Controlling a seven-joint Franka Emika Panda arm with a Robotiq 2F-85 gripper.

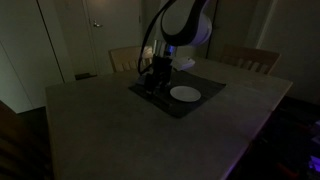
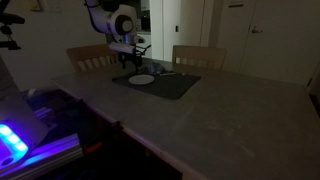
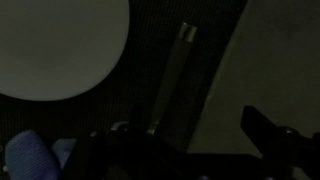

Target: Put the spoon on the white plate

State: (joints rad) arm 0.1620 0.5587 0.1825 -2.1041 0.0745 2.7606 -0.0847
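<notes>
**Spoon flat on the mat, plate to one side, gripper spread over its near end**

Spoon point(image 3: 170, 80) is made out best in the wrist view, lying flat on the dark mat point(image 3: 270, 60); in the second exterior view its thin light handle can just be picked out beside the plate. Its long axis is set on a slant; the far end of the handle points up and right, and the near end runs down and left until it is hidden under the gripper point(image 3: 188, 122). Which end carries the bowl cannot be told.

The white plate point(image 3: 60, 45) is found up and left of the spoon; it is near but apart, with a strip of mat showing between them.

The fingers point(image 3: 262, 125) are seen spread wide with nothing pinched. The spoon's near end is placed between them, nearer the finger at the picture's left.

In an exterior view the gripper point(image 1: 157, 72) is hung low over the mat on the table point(image 1: 120, 130), just beside the plate.

The grasp is judged not yet made. A closing across the handle is called for, then a short sideways carry toward the plate, across the spoon's axis rather than along it. A blue object point(image 3: 35, 160) at the lower corner is noted but not identified.
</notes>
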